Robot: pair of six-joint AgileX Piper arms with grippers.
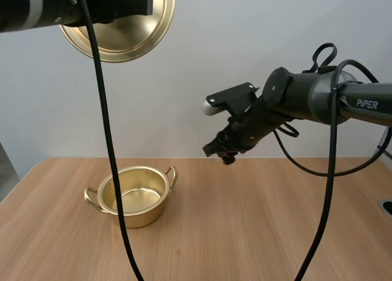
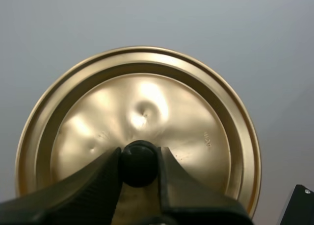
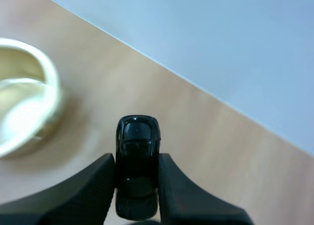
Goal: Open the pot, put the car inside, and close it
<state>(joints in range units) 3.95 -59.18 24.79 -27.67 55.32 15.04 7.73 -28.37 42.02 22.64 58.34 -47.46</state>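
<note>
While my left gripper (image 2: 139,168) clamps the lid (image 2: 147,102) by its knob (image 2: 139,161) high above the pot (image 1: 139,217), my right gripper (image 3: 137,183) pinches the car (image 3: 138,137) in the air, off to the pot's side, with open table (image 1: 263,220) between gripper and pot rim.

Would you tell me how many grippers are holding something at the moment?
2. The left gripper grips the lid raised high; the right gripper pinches the car above the table, near the open pot.
</note>
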